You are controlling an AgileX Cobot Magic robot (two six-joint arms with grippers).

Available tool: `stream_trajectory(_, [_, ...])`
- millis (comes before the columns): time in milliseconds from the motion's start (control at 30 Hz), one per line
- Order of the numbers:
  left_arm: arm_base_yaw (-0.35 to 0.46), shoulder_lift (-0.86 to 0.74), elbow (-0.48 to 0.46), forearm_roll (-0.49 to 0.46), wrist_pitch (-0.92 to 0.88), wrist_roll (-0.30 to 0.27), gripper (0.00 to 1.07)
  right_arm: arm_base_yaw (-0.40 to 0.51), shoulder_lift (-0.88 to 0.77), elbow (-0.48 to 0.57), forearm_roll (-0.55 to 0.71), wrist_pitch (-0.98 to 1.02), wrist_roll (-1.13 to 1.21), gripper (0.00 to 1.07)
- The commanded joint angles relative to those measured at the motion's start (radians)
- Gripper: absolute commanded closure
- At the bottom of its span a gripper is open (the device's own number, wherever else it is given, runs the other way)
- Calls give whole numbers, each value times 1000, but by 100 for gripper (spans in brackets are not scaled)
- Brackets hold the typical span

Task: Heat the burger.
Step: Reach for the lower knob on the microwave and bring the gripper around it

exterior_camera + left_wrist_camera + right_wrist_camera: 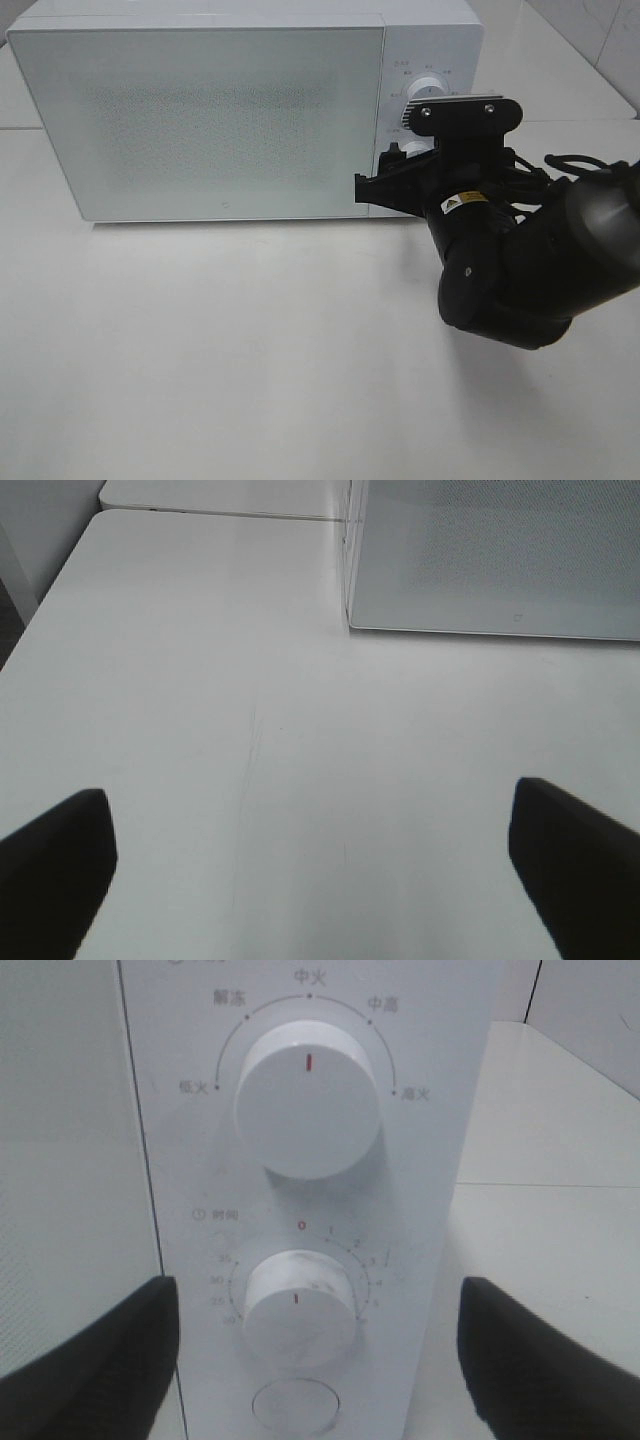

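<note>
At the back of the white surface (250, 360) stands a white microwave (200, 110), door (200, 120) closed, its speckled front panel opaque from the high camera. We cannot tell where the burger is: it shows in none of the three views, and nothing can be made out behind the door.

Right arm (540, 270): reaches in from the right, its wrist in front of the control panel (425, 60) at the microwave's right end. Right gripper (318, 1290): spread, one dark finger on each side of the lower knob (298, 1308), with bare panel showing between each finger and the knob. It pinches nothing.

Controls, right wrist view:
- upper knob (308, 1098): red mark pointing straight up at the middle label of its arc;
- lower knob: red mark directly below the red 0 of its numbered scale;
- round button (297, 1405) below the lower knob, whole, just above the bottom frame edge.

Left gripper (310, 865): spread wide and empty, over bare surface, with the microwave's near corner (350, 620) ahead of it. The left arm does not appear in the high view.
</note>
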Motion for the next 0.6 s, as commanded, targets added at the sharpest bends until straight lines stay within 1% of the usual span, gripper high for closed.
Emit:
stream_trajectory(33, [0, -16, 3, -2, -3, 0, 6, -20, 25, -39, -42, -34, -4, 32])
stream_trajectory(200, [0, -16, 3, -2, -3, 0, 6, -33, 71, -83, -49, -20, -3, 32])
stream_trajectory(267, [0, -16, 3, -2, -3, 0, 6, -53, 89, -106, -55, -15, 1, 32])
stream_trajectory(367, [0, -16, 3, -2, -3, 5, 6, -67, 104, -122, -59, -5, 20, 32])
stream_trajectory(600, [0, -16, 3, -2, -3, 7, 6, -68, 147, -146, -55, -11, 48, 32])
